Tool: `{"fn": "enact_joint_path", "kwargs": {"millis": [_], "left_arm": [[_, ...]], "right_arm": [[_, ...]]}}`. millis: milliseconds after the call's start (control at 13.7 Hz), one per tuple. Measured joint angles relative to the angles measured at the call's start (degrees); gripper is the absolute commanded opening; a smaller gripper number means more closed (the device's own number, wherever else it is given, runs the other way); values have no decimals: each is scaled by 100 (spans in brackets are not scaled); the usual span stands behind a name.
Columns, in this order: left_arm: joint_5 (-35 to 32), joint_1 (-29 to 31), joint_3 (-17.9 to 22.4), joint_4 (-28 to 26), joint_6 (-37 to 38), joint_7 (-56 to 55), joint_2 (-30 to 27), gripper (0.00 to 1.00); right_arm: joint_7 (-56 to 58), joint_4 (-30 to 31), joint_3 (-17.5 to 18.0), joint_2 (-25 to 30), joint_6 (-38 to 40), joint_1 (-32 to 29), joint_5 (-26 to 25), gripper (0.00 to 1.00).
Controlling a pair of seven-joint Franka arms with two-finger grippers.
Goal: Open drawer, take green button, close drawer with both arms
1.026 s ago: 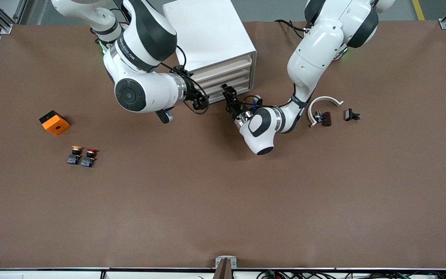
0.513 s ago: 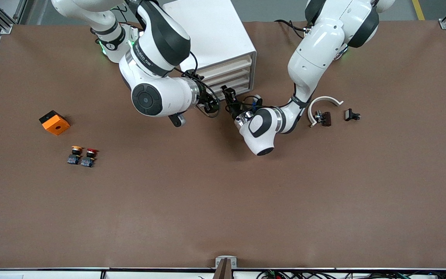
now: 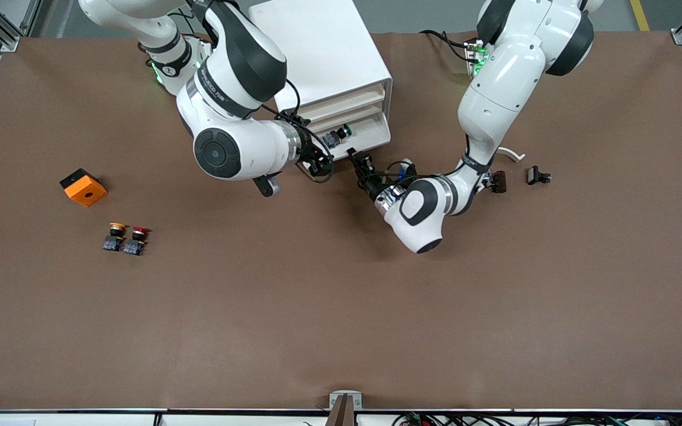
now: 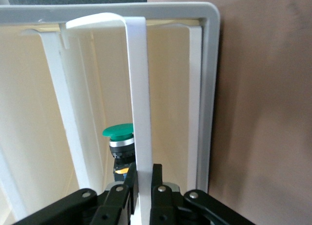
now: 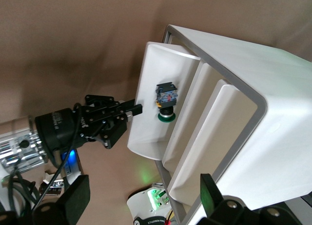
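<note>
The white cabinet (image 3: pixel 317 53) stands near the robots' bases, and its bottom drawer (image 3: pixel 373 135) is slid partly out. In that drawer lies the green-capped button (image 3: pixel 340 134), on its side; the left wrist view shows it (image 4: pixel 118 132) past the handle. My left gripper (image 3: pixel 360 161) is shut on the drawer's thin white handle (image 4: pixel 140 98), with one finger on each face. The right gripper (image 3: pixel 317 161) hangs open and empty beside the drawer's front corner, over the table. In the right wrist view I see the drawer (image 5: pixel 146 118), the button (image 5: pixel 165 102) and the left gripper (image 5: pixel 117 115).
An orange block (image 3: pixel 83 187) and a yellow-capped button (image 3: pixel 115 235) with a red-capped button (image 3: pixel 136 239) lie toward the right arm's end. A white curved part (image 3: pixel 511 154) and small black parts (image 3: pixel 537 175) lie by the left arm's elbow.
The left gripper closed on the handle and drew back toward the front camera. The bottom drawer slid out and the green button came into sight. The right arm shifted slightly.
</note>
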State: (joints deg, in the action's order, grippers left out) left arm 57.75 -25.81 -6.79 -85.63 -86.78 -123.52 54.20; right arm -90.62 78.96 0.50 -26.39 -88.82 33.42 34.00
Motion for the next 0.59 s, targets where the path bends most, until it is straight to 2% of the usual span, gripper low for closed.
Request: {"fn": "enact_joint_path", "kwargs": {"millis": [147,220,293,366,586], "left_arm": [[0,121,19,55,-26,51,1,0],[-2,181,23,100,-55,59,1,44],[-6,237,29,146,-85,66,2,94],[-6,293,41,213,-127,104,3,100],[-5,410,148,572,-142,116,-1,100]], "right_arm": [[8,-27,4,-51,10,20,-336,100],[13,-33,24,-93,13,83,-690,100],[13,-31,40,-146,-1,207,-1020,100],[2,-24,43,-208,-60,354,-1269,100],[-10,131,43,-359,-368,584,-1487,100]]}}
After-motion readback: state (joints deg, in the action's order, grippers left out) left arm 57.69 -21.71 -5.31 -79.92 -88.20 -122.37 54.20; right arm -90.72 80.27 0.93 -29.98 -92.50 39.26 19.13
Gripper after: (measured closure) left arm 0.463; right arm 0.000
